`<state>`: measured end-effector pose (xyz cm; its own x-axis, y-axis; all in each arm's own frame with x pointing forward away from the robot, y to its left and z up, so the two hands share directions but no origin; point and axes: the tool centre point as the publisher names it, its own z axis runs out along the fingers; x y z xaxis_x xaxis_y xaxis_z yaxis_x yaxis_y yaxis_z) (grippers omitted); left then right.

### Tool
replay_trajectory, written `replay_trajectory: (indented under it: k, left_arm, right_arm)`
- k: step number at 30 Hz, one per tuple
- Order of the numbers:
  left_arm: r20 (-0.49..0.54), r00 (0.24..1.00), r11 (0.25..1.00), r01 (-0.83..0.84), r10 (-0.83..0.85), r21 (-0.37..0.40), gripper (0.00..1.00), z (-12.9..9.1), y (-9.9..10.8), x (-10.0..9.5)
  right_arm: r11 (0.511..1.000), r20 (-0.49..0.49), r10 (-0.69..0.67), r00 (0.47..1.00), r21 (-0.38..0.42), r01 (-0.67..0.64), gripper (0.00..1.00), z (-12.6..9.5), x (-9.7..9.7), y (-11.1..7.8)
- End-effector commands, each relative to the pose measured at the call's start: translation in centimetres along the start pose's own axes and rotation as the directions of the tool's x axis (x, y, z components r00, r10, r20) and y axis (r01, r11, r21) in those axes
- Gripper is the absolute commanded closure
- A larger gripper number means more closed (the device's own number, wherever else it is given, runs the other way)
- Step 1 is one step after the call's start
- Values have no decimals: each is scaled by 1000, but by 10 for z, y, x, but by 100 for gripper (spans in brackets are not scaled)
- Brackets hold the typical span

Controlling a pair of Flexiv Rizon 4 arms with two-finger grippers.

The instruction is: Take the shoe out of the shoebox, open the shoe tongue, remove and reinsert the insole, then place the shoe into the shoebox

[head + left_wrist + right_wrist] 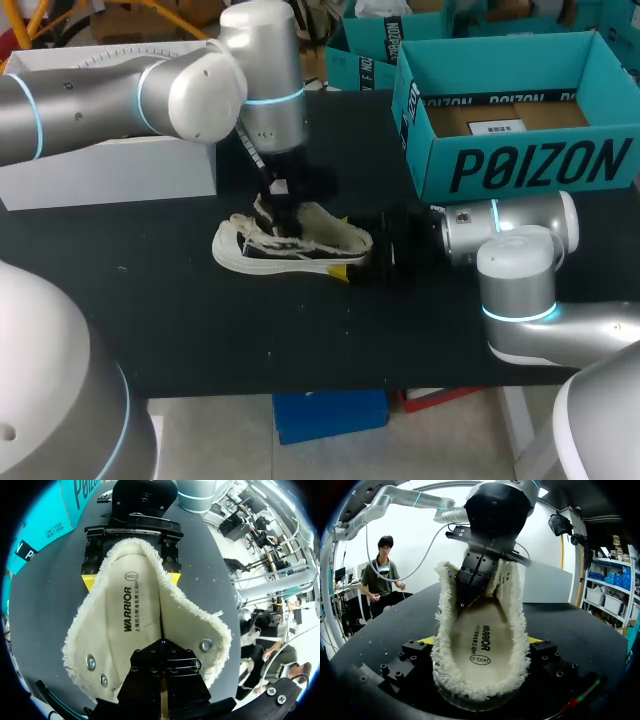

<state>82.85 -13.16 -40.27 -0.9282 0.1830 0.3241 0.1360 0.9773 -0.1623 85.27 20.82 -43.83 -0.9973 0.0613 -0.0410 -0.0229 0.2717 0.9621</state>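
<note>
Robot lab, tabletop rig.
Silver left arm [150, 95] and right arm [520, 275] at a black table [200, 330]; teal shoebox [540, 165] just beyond right gripper [352, 262].

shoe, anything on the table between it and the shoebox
Nothing loose. Bare table lies between the shoe and the open shoebox; only the right gripper, shut on the heel, sits on that side.

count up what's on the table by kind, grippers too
shoe: 1
teal shoebox: 1
white box: 1
grippers: 2 (left gripper, right gripper)
total: 5
The second teal box at the back may be off the table, so it is not counted.
</note>
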Motion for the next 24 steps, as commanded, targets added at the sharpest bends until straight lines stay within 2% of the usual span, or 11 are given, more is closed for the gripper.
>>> replay_trajectory:
  k: [1,24]
  left_arm:
    - [-6,1000,1000,-4,4,-11,100,7,-5,-4]
    - [71,997,996,37,-30,-86,100,24,-5,-1]
  right_arm:
    - [1000,1,1,1000,-1,-1,100,4,0,-9]
    - [1000,1,1,1000,-1,-1,100,4,0,-9]
